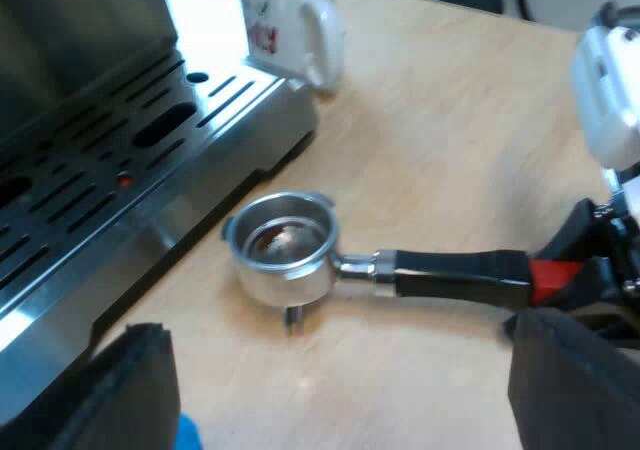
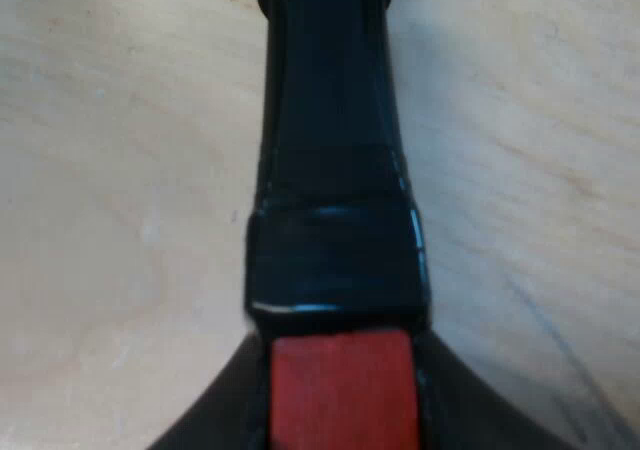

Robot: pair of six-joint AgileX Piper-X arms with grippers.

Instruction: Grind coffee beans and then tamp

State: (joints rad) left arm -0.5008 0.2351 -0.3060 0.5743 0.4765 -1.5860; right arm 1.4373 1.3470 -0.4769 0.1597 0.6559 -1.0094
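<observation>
Resting on pale, seemingly wooden table (image 1: 450, 120): holder (image 1: 285, 245).

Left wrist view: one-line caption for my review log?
Metal holder on the table by the espresso machine, right gripper at its red end, mug nearby.

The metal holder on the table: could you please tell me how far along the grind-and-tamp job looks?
Done: little; the metal holder lies on the table beside the espresso machine, its basket mostly bare metal. In hand: the right gripper clasps the handle's red end. To do: grinding and tamping; the left gripper hangs open near the holder.
</observation>
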